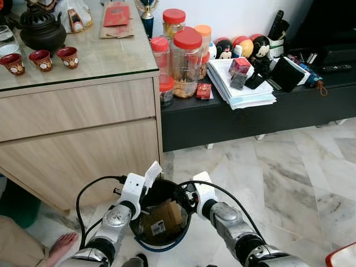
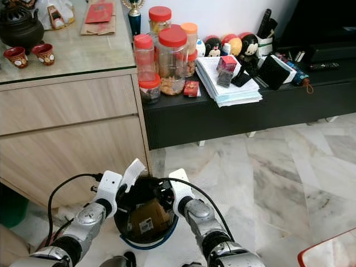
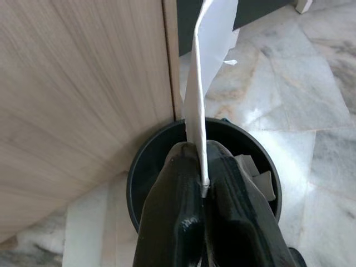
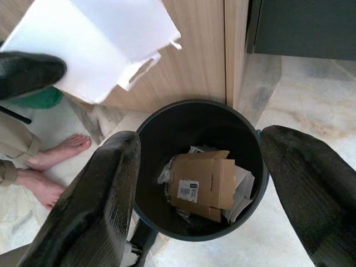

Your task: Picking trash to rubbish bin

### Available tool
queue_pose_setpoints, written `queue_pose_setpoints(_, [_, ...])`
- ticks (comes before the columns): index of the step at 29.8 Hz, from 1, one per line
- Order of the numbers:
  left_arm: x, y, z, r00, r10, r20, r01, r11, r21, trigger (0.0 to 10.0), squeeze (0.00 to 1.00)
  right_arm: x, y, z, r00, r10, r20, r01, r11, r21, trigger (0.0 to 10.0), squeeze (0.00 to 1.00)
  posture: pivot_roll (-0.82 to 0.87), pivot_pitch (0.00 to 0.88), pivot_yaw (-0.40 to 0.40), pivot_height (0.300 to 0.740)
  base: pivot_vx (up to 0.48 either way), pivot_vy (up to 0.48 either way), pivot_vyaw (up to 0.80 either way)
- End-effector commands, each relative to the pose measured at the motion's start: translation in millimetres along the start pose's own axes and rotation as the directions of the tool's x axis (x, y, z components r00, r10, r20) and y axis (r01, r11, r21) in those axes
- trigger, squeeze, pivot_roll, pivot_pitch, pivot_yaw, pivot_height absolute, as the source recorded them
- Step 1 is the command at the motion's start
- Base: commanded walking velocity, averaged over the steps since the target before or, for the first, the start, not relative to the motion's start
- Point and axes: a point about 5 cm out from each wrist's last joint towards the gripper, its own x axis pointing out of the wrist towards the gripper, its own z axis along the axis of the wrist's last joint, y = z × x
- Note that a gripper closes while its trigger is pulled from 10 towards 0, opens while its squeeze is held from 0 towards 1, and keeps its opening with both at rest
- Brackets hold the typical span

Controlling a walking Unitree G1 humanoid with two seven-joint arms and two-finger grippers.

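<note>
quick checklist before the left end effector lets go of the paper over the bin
1. Paper held: ok, left end effector is shut on the white paper.
2. Paper over the rubbish bin: ok, it sits above the bin's rim.
3. Bin has room: ok, the cardboard box lies low inside.
4. Right end effector clear: ok, open, holding nothing.
5. Person's bare feet nearby: ok, apart from the bin.

Rubbish bin on the floor directly below and between the left end effector, which pinches a paper sheet, and the right end effector; cardboard box inside the bin; wooden cabinet just beyond.
</note>
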Motion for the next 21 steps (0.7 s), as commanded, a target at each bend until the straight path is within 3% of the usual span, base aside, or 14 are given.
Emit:
queue_pose_setpoints(1, [-1.6,2.0,-3.1,1.000,0.005,-0.008,-0.005,1.000,-0.008,10.0,1.00,1.0,1.3,3.6,1.000,0.007,0.015,-0.007,1.000,-0.006,10.0,0.00,0.12,0.185,-0.049,0.740,0.000,0.000,0.00])
queue_pose_setpoints(17, [-1.8,2.9,-1.7,1.000,0.007,0.011,-0.007,1.000,-0.028,10.0,1.00,0.2,0.8,1.7,1.000,-0.002,0.018,0.002,1.000,0.006,10.0,0.00,0.12,0.184,-0.051,0.740,0.000,0.000,0.00])
queue_pose_setpoints(18, [-3.3,4.8,-6.9,1.000,0.017,-0.023,-0.017,1.000,-0.011,10.0,0.07,-0.8,0.0,-1.8,1.000,-0.010,0.011,0.010,1.000,0.014,10.0,0.00,0.12,0.185,-0.050,0.740,0.000,0.000,0.00])
queue_pose_setpoints(19, [-4.4,6.1,-10.1,0.999,0.026,-0.042,-0.026,1.000,0.001,10.0,0.00,-1.4,-0.4,-3.6,1.000,-0.015,0.007,0.015,1.000,0.020,10.0,0.00,0.12,0.185,-0.050,0.740,0.000,0.000,0.00])
queue_pose_setpoints(21, [-8.5,10.7,-18.3,0.996,0.055,-0.075,-0.055,0.998,0.004,10.0,0.00,-3.2,-1.7,-9.2,1.000,-0.030,-0.009,0.030,0.999,0.035,10.0,0.00,0.12,0.184,-0.047,0.740,0.000,0.000,0.00])
